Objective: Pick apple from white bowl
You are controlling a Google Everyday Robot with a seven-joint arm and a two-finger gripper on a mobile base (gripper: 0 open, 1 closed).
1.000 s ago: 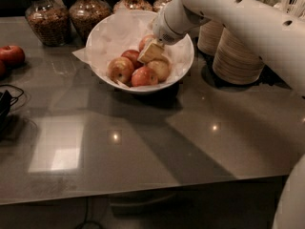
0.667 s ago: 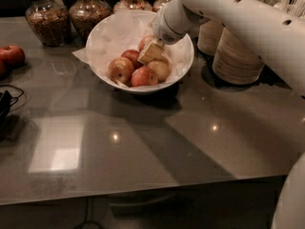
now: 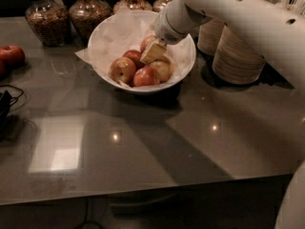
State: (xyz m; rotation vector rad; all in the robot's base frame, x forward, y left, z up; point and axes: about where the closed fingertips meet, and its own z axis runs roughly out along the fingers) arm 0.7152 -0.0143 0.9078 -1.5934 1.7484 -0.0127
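Observation:
The white bowl (image 3: 188, 63), lined with crumpled white paper, stands at the back middle of the table and holds several apples. A medium red apple (image 3: 144, 77) lies at the bowl's front. A paler yellow apple (image 3: 165, 70) is to its right, a red-yellow one (image 3: 122, 69) to its left, and a smaller dark red one (image 3: 133, 56) behind. My gripper (image 3: 153, 52) reaches down into the bowl from the upper right. Its tan tip sits among the apples, just behind the red one. Another apple (image 3: 147, 40) is partly hidden behind the gripper.
Two glass jars (image 3: 45, 15) of brown food stand behind the bowl at the left. Stacks of tan disposable bowls (image 3: 238, 56) stand at the right. A loose red apple (image 3: 12, 55) lies at the table's left edge, with black cables (image 3: 5, 101) below it.

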